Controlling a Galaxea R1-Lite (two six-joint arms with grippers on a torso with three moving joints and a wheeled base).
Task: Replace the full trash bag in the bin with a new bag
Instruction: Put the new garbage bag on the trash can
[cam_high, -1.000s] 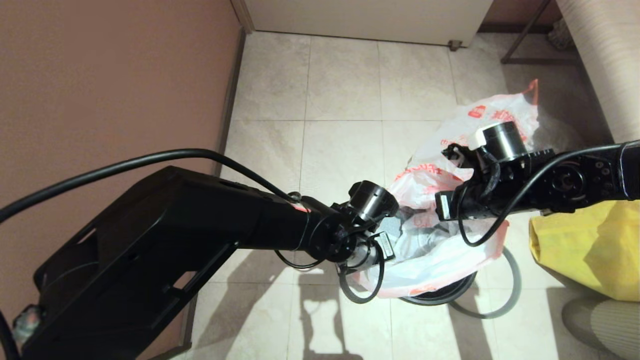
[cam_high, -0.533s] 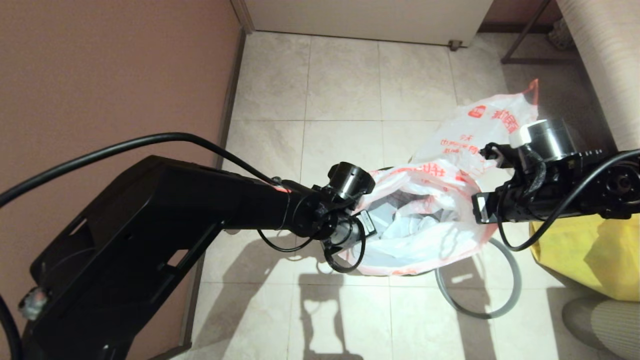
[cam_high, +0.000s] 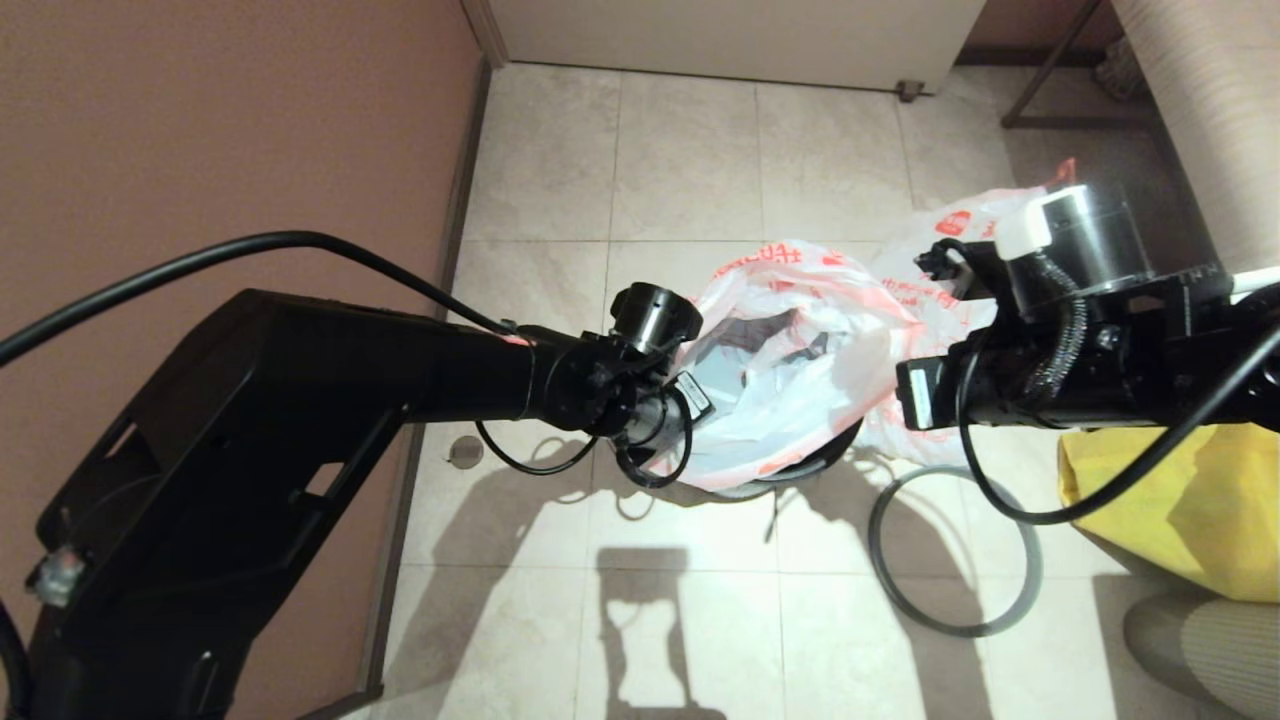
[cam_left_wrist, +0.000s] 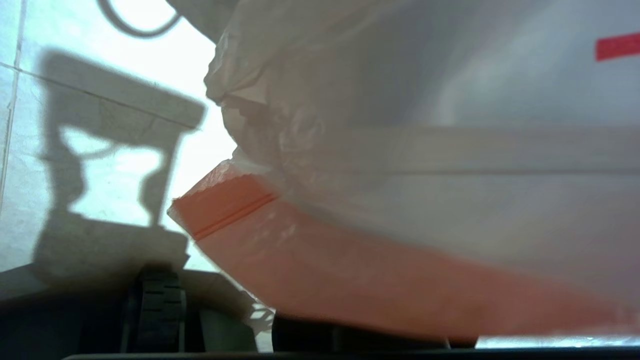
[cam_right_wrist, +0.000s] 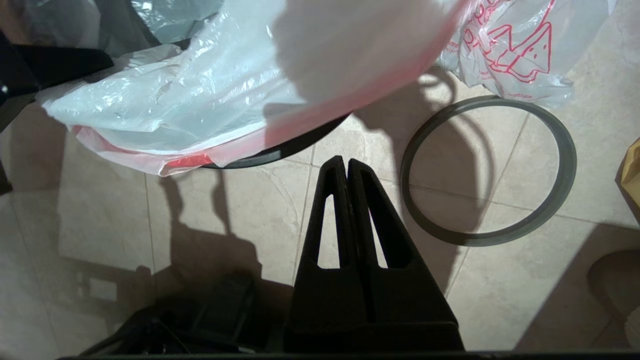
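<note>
The full trash bag (cam_high: 790, 370), white with red print and clear bottles inside, sits in the black bin (cam_high: 812, 466), and its mouth is pulled wide. My left gripper (cam_high: 692, 408) holds the bag's near-left edge; in the left wrist view the red-edged plastic (cam_left_wrist: 350, 270) covers the jaws. My right gripper (cam_right_wrist: 346, 162) hovers shut over the floor tiles between the bin (cam_right_wrist: 300, 145) and the grey ring rim (cam_right_wrist: 485, 241), with nothing between its fingers. The new bag (cam_right_wrist: 510, 55) lies beyond the ring, partly hidden in the head view behind my right wrist (cam_high: 905, 290).
The grey ring rim (cam_high: 950, 630) lies flat on the floor to the right of the bin. A big yellow bag (cam_high: 1180, 500) stands at the right. A brown wall (cam_high: 250, 150) runs along the left, and a metal frame leg (cam_high: 1050, 100) is at the back right.
My left gripper has moved forward, drawing the full bag and the bin away from the ring. My right arm has risen toward the camera, away from the bag's edge.
</note>
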